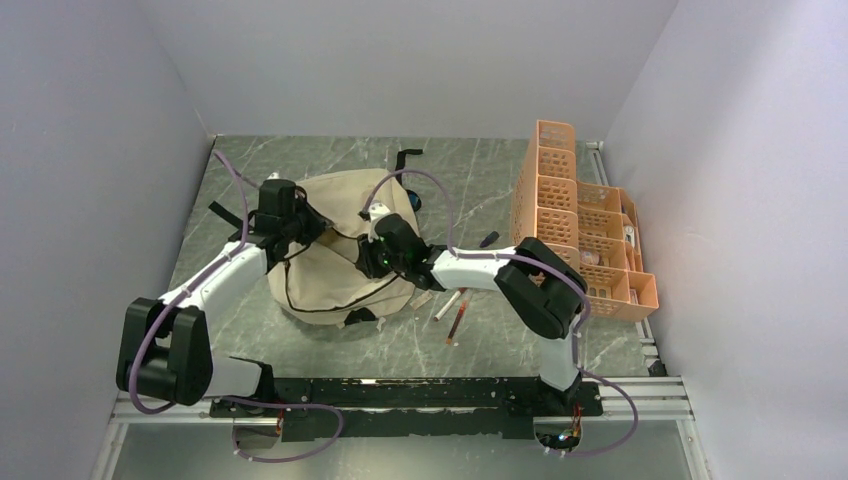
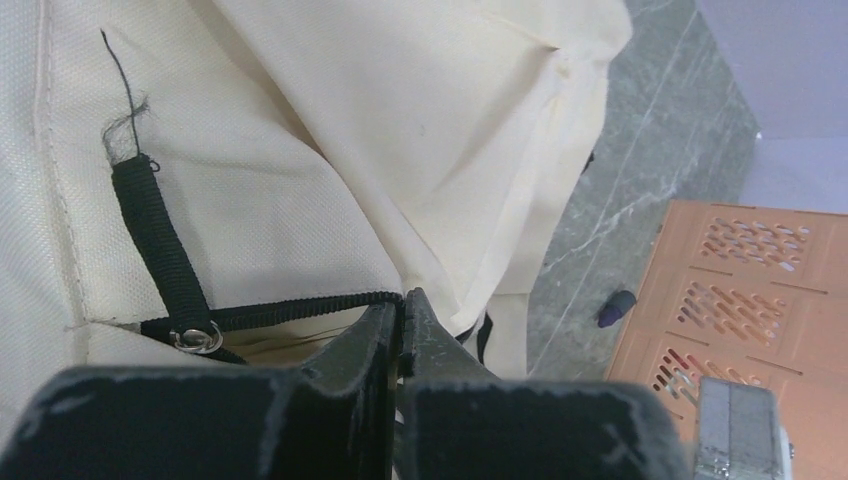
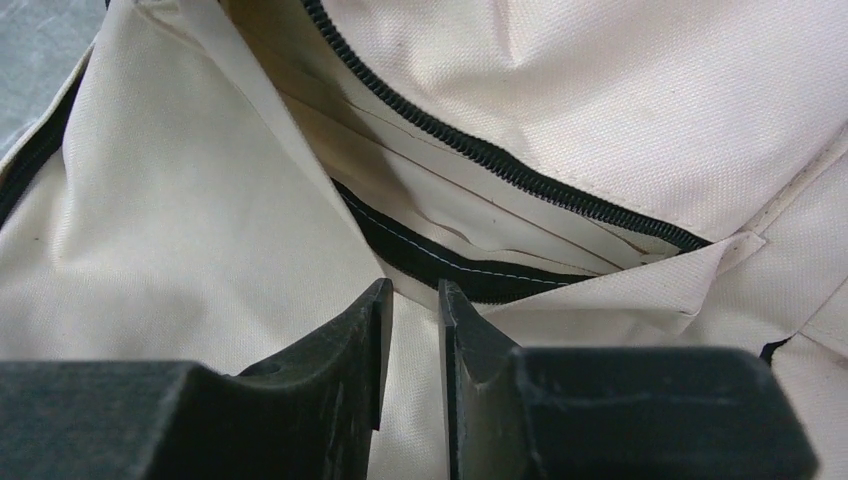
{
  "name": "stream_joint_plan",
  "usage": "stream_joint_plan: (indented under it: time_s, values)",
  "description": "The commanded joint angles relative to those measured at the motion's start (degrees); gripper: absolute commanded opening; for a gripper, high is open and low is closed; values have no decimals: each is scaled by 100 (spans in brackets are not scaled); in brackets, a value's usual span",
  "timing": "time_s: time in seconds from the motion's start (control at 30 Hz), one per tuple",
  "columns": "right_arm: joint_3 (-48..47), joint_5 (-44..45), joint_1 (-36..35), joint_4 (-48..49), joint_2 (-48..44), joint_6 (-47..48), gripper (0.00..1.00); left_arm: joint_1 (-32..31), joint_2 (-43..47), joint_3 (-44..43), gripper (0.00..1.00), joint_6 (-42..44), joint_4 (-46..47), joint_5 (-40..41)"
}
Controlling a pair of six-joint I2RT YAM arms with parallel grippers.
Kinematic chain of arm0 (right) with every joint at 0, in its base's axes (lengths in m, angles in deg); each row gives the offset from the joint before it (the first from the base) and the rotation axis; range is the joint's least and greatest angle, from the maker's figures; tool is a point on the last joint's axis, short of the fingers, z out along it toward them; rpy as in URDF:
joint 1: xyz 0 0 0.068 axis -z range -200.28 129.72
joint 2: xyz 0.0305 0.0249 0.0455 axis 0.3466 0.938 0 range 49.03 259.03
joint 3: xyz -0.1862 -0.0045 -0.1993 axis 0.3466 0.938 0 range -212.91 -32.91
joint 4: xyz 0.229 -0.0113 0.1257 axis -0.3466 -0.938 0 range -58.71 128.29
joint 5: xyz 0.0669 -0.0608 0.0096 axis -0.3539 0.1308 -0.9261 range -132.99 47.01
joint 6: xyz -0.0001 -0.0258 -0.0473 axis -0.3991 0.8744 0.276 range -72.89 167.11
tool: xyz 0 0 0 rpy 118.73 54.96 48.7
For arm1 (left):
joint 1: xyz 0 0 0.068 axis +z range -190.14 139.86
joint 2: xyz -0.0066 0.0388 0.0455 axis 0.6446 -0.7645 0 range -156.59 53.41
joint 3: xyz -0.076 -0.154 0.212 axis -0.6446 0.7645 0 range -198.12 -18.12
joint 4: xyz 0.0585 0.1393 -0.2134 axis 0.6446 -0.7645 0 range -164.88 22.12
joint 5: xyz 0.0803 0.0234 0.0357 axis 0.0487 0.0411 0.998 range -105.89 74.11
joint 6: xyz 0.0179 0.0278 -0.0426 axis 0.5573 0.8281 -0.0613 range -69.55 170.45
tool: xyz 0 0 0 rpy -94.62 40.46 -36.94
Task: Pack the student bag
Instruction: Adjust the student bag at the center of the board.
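Desk (image 1: 480, 170): grey marbled top that carries everything, with pale walls on three sides.
Student bag (image 1: 330, 270): a beige fabric backpack lying slumped on the left-centre of the desk, between the two arms. Black straps poke out at its far and left sides, and a black zipper line curves across its top face.
Organizer (image 1: 575, 220): orange perforated plastic with stepped rows of compartments, standing against the right wall, well apart from the bag. A few small items sit in its near cells, too small to name.
Left arm (image 1: 215, 280): white and black, reaching from the near-left corner up to the bag's left shoulder.
Right arm (image 1: 500, 270): bent at the elbow and stretched leftward over the bag's right side.
Left claw (image 2: 400, 310): fingers pressed together at the bag's edge, where a black zipper tape (image 2: 290, 310) runs up to them. It appears to pinch the cloth there, though the tips hide the contact.
Right claw (image 3: 412, 300): fingers a narrow slit apart, tips against beige fabric just below an open pocket mouth with dark lining. Nothing shows between them.
Zipper (image 3: 500, 165): black teeth running diagonally above that pocket mouth, standing open.
Pens (image 1: 452, 312): two slim ones lying on the desk just right of the bag, below the right arm's forearm.
Dark blue piece (image 2: 617, 308): small, alone on the desk between bag and organizer.
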State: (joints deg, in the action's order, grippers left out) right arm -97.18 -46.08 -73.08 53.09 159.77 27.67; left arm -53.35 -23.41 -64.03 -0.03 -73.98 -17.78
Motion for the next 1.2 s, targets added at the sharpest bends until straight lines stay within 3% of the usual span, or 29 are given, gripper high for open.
stream_joint_plan:
  time_s: [0.0, 0.37, 0.6, 0.67, 0.73, 0.9, 1.17]
  values:
    - [24, 94, 15, 18, -247, 172, 28, -15, 266, -360, 5, -60, 461, -451]
    - [321, 89, 68, 604, -738, 680, 34, -15, 558, -214, 5, 12, 568, -709]
    - [1081, -260, 68, 2067, -1382, 2772, 39, -15, 685, -94, 5, 36, 568, -603]
    - [1357, -456, 73, 2582, -1454, 3559, 43, -15, 702, -102, 5, 47, 571, -593]
    - [1507, -611, 68, 2856, -1413, 4256, 53, -15, 710, -102, 5, 49, 567, -615]
    - [977, -731, 70, 2396, -970, 5230, 60, -15, 703, -29, 5, 21, 642, -708]
    - [189, -795, 109, 2308, -177, 5565, 60, -15, 744, 51, 5, 21, 741, -752]
